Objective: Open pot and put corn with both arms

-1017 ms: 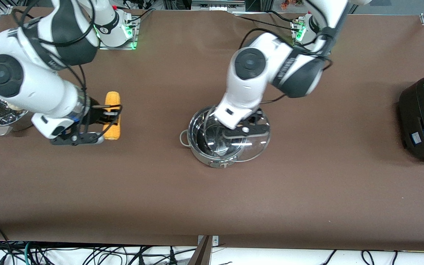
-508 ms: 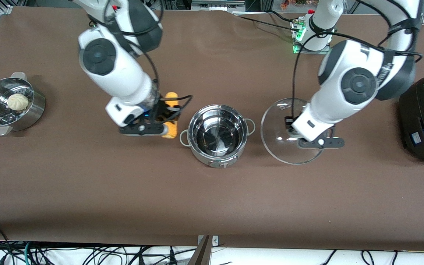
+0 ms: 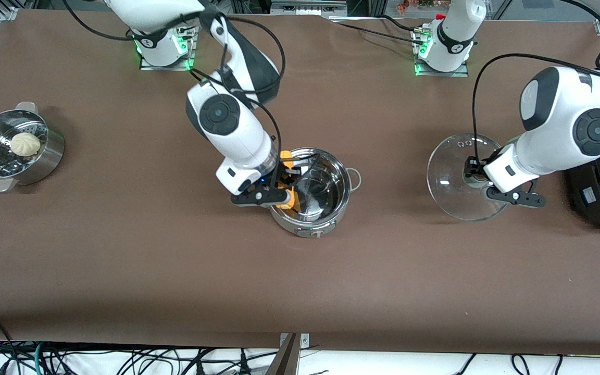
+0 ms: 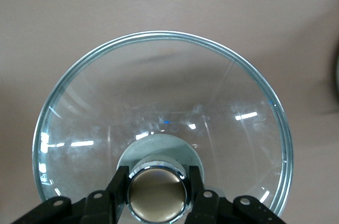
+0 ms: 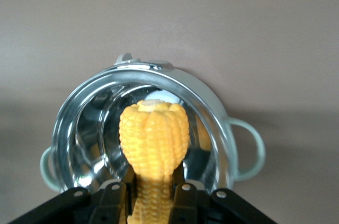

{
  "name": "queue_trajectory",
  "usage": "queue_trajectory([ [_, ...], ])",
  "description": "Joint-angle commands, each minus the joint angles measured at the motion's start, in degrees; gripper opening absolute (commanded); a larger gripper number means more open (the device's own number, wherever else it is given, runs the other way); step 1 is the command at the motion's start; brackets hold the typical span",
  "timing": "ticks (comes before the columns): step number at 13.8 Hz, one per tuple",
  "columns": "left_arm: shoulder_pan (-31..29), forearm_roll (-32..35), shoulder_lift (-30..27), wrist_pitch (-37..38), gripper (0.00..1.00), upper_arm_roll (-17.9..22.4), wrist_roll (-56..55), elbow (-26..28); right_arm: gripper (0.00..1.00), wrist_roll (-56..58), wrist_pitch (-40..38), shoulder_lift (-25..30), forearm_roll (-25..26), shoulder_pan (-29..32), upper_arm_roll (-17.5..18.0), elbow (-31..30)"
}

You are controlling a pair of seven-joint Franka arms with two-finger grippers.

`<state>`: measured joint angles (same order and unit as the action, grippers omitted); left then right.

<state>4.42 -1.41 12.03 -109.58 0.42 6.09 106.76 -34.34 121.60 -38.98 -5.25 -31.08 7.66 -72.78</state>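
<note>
Copper knob point(image 4: 157, 191) clamped, visible only wrist-side

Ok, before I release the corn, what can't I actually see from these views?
- Front view: most of the corn is hidden under the right gripper and its wrist.
- Right wrist view: the pot floor under the cob is blocked by the corn itself, and its near rim by the fingers.
- Left wrist view: the lid rim is cut off by the picture's edge; whether it touches the table is unclear.

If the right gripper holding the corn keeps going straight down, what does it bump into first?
Probably the inside bottom of the pot. The right gripper, shut on the corn, points down into the open pot, so the corn's tip would likely touch first; depth is unclear.
</note>
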Motion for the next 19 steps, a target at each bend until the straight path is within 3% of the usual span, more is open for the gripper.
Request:
queue_trajectory([
  [1,-0.46,-1.49,-2.80,-8.42,0.00,0.81,2.79,8.79,0.00,0.06,3.19,-2.85,-0.29,-1.35,-0.45,1.94],
  [5,-0.81,-1.40,-0.52,-23.89,0.00,0.81,2.97,19.78,0.00,-0.20,5.40,-4.70,-0.29,-3.02,-0.45,1.94],
  [8,-0.81,-1.49,3.61,-28.31,0.00,0.81,2.88,20.77,0.00,-0.20,5.67,-5.75,-0.38,-3.11,-0.45,1.94],
  [10,-0.72,-1.49,4.67,-29.47,0.00,0.81,2.88,20.86,0.24,-0.20,7.42,-6.54,-0.47,-3.11,-0.45,1.85],
  [12,-0.72,-1.49,5.37,-29.47,0.00,0.81,2.88,21.04,0.41,-0.38,9.26,-7.42,-0.47,-3.11,-0.45,1.77],
  [13,-0.72,-1.49,5.55,-29.29,0.00,0.81,2.88,21.04,0.59,-0.55,10.23,-7.68,-0.55,-3.11,-0.45,1.59],
  [14,-0.72,-1.49,5.81,-29.29,0.16,0.81,2.88,21.30,0.73,-0.64,10.41,-7.77,-0.56,-3.11,-0.45,1.42],
  [15,-0.72,-1.40,5.82,-29.03,0.38,0.81,2.88,21.21,0.79,-0.64,10.42,-7.77,-0.47,-3.20,-0.45,1.41],
  [16,-0.72,-1.40,5.82,-28.85,0.92,0.81,2.88,21.21,0.91,-0.64,10.42,-7.69,-0.47,-3.20,-0.45,1.41],
  [17,-0.72,-1.40,5.64,-28.68,1.00,0.81,2.71,21.30,0.99,-0.55,10.42,-7.69,-0.29,-3.20,-0.45,1.41],
  [19,-0.72,-1.40,4.51,-27.19,1.00,0.81,1.91,21.30,0.99,-0.03,9.72,-6.90,0.06,-3.29,-0.54,1.68],
])
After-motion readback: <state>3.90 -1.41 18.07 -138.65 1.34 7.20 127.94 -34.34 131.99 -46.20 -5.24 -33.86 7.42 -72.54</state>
